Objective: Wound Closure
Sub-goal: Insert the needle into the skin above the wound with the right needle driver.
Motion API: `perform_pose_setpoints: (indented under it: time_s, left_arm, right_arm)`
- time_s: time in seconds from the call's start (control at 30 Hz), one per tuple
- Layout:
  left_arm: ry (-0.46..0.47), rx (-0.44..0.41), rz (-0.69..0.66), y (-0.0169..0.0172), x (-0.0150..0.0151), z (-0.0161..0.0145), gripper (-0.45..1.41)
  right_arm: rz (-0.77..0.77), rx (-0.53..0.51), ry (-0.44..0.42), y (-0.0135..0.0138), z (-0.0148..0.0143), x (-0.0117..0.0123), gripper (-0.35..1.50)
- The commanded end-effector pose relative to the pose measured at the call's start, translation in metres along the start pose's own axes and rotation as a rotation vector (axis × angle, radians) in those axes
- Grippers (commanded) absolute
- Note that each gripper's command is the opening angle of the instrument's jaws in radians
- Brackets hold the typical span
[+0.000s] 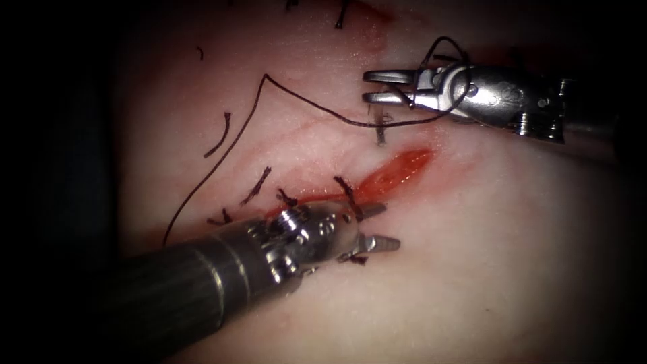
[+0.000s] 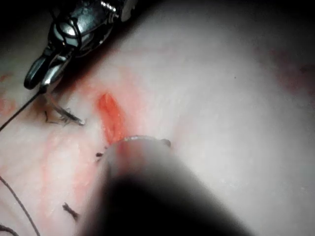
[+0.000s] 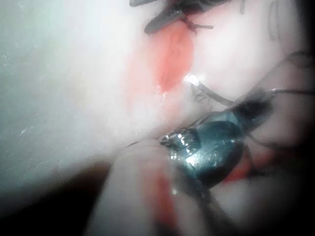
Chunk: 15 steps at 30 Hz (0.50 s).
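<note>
The cut point(image 1: 397, 168) gapes red at its upper right end; dark stitches point(image 1: 347, 192) close the part toward the lower left. My left tool point(image 1: 391, 226) lies low over the stitched part with its jaws open, holding nothing. My right tool point(image 1: 366, 87) hovers near the cut's gaping end, jaws open, with thread point(image 1: 303, 101) looped around its wrist. The needle point(image 1: 381, 131) stands just under those jaws near the open end, also visible as a thin curve point(image 2: 64, 114) and with a glinting tip point(image 3: 206, 91). I cannot tell how deep it sits in the tissue.
A long run of thread point(image 1: 222, 155) trails from a kink at the upper left down toward the tissue's left edge. Several cut ends of thread point(image 1: 219, 135) lie scattered left of the cut. Red fluid point(image 1: 317, 195) stains the tissue along the wound.
</note>
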Motion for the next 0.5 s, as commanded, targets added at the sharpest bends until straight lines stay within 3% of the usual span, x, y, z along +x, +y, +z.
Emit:
perform_pose_setpoints:
  time_s: [0.03,0.33,0.5]
  left_arm:
    - [0.000,0.002,0.001,-0.0001,0.0004,0.0007,0.49]
    - [-0.005,0.000,-0.004,0.0002,0.0008,0.0004,0.49]
    - [-0.006,-0.006,-0.006,0.0003,0.0010,0.0001,0.50]
  right_arm:
    - [0.041,0.000,0.003,0.0006,0.0010,0.0002,-0.35]
    - [0.339,-0.005,-0.037,0.0010,0.0027,-0.0002,-0.35]
    - [0.576,0.068,-0.092,0.0004,0.0028,-0.0009,-0.35]
